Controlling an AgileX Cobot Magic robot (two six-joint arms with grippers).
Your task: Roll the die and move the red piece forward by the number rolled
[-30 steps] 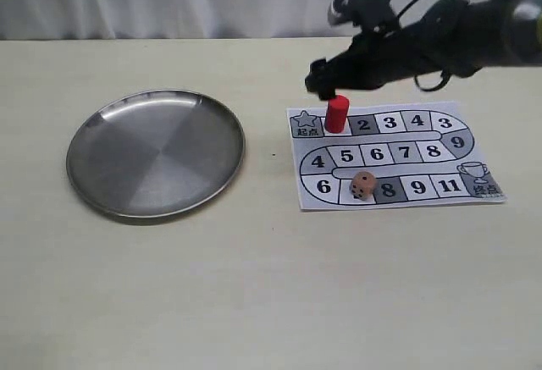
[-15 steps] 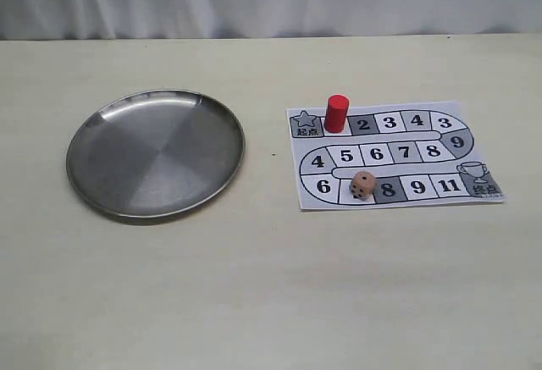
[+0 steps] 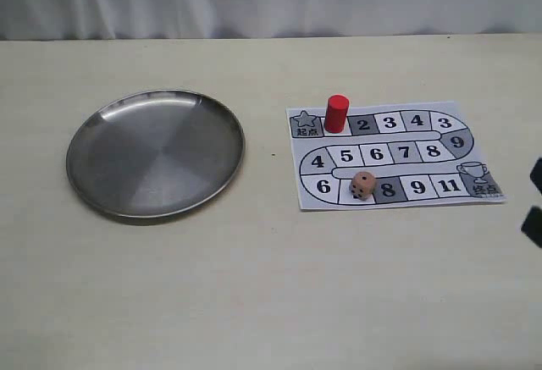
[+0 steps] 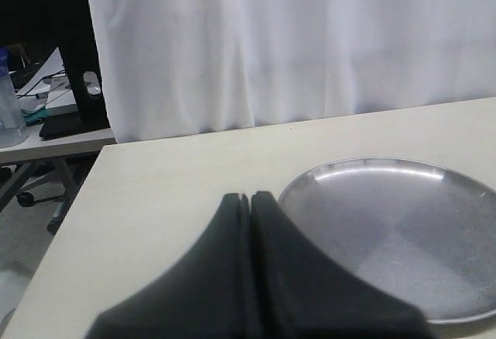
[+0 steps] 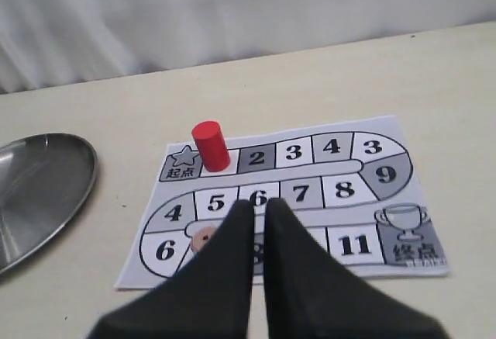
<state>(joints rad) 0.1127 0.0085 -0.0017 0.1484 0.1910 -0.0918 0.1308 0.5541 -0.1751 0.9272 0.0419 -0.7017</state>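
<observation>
The red piece (image 3: 336, 113) stands upright on the first square of the paper board (image 3: 398, 151), right beside the star start square. The tan die (image 3: 362, 185) rests on the board's bottom row, between 6 and 8. In the right wrist view the red piece (image 5: 211, 145) is far ahead of my right gripper (image 5: 259, 203), which hangs back over the board's near edge with only a thin slit between its fingers and nothing held. The die (image 5: 204, 237) peeks out beside one finger. My left gripper (image 4: 249, 195) is shut and empty beside the plate.
A round metal plate (image 3: 156, 151) lies left of the board, also seen in the left wrist view as the plate (image 4: 395, 238). Dark parts of the right arm (image 3: 533, 224) show at the right edge. A white curtain backs the table.
The right arm, which hovered just above the red piece a second ago, has pulled away to the right edge. The red piece and the die have not moved.
</observation>
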